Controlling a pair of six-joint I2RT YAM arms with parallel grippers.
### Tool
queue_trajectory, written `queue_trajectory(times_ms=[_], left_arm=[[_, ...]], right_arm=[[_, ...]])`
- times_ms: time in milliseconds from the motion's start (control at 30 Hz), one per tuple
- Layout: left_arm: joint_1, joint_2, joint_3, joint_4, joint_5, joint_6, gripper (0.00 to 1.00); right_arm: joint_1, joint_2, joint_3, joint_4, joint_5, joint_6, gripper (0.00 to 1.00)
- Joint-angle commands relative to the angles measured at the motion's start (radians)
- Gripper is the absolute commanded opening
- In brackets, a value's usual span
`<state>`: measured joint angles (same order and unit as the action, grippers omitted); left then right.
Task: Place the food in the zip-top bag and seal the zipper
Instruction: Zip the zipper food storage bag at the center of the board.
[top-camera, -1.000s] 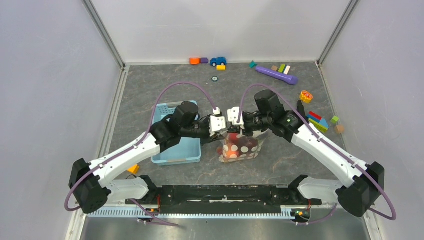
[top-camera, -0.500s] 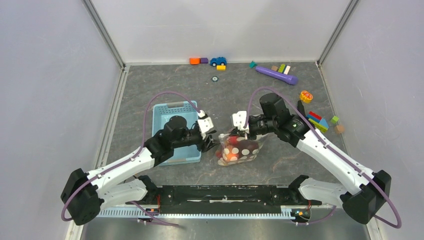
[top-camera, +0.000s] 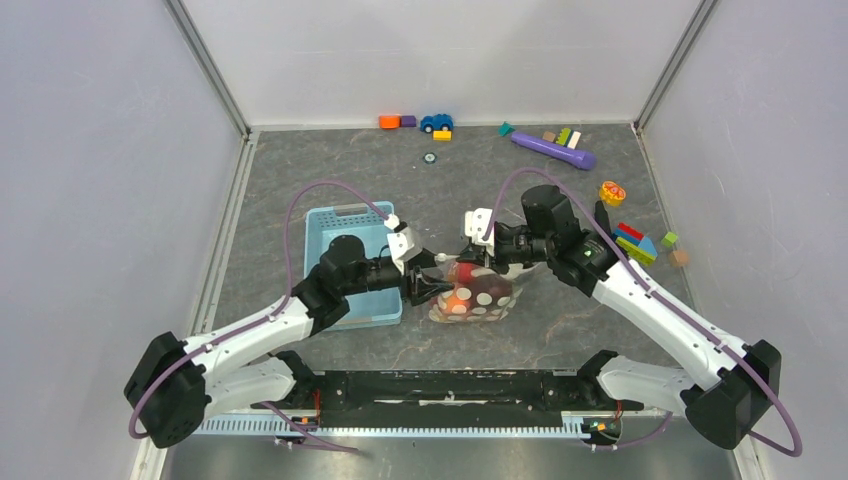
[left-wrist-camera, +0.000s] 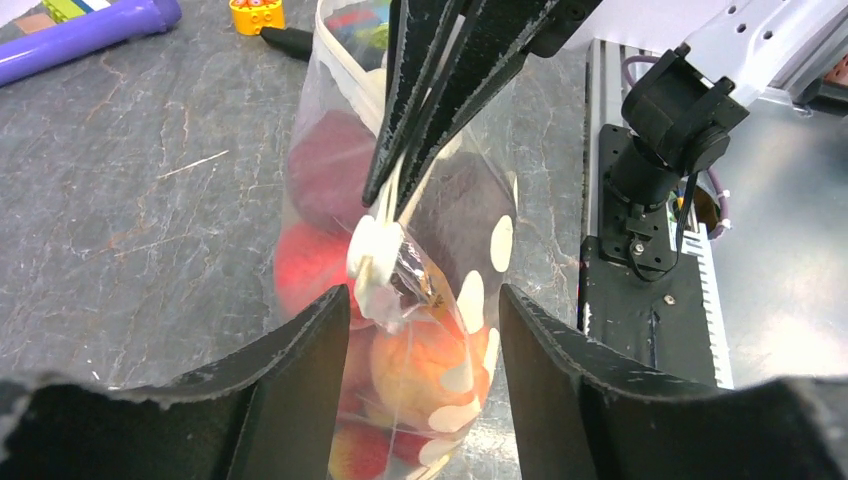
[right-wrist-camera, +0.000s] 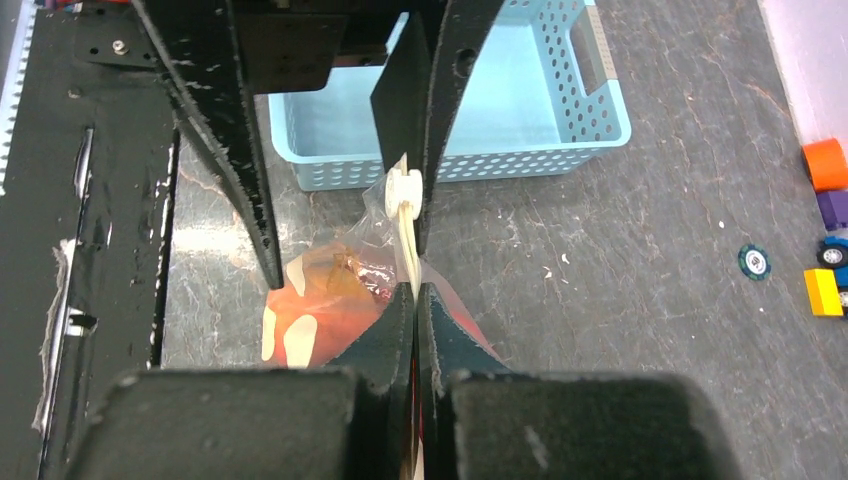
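The zip-top bag (top-camera: 478, 297) stands on the table, its top edge held up, with red, orange and maroon food (left-wrist-camera: 425, 362) inside. My right gripper (right-wrist-camera: 415, 292) is shut on the zipper (right-wrist-camera: 407, 245), a little behind the white slider tab (right-wrist-camera: 402, 187). In the left wrist view its black fingers (left-wrist-camera: 440, 90) come down from above onto the strip. My left gripper (left-wrist-camera: 422, 305) is open at the bag's left end. Its fingers straddle the slider tab (left-wrist-camera: 370, 262) and the bulging bag without pressing on them.
A light blue basket (top-camera: 350, 262) sits just left of the bag, under my left arm. A toy car (top-camera: 436, 122), blocks and a purple tube (top-camera: 553, 150) lie along the back wall. More blocks (top-camera: 636, 243) lie at the right.
My left gripper opened and swung down and left off the bag's top, then edged right to straddle the slider end. The right gripper stayed shut on the zipper; the bag shifted slightly.
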<state>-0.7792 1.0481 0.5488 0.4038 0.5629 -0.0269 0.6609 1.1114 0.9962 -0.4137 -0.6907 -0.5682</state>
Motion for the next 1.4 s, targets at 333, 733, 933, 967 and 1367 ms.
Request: queue_trajectory(times_ms=[333, 733, 933, 967, 1367], left_arm=[[0.018, -0.069, -0.06, 0.164, -0.11, -0.148, 0.72], [0.024, 0.102, 0.009, 0.293, -0.047, -0.267, 0.45], [0.029, 0.106, 0.012, 0.332, 0.011, -0.278, 0.47], [0.029, 0.106, 0.012, 0.339, 0.016, -0.281, 0.47], [0.031, 0.115, 0.007, 0.325, 0.102, -0.247, 0.02]], right_arm=[[0.0, -0.08, -0.048, 0.146, 0.043, 0.113, 0.0], [0.0, -0.126, -0.092, 0.204, 0.036, 0.158, 0.0], [0.0, -0.139, -0.112, 0.21, 0.016, 0.155, 0.0], [0.0, -0.14, -0.113, 0.209, 0.016, 0.157, 0.0], [0.0, -0.148, -0.113, 0.221, 0.034, 0.175, 0.02]])
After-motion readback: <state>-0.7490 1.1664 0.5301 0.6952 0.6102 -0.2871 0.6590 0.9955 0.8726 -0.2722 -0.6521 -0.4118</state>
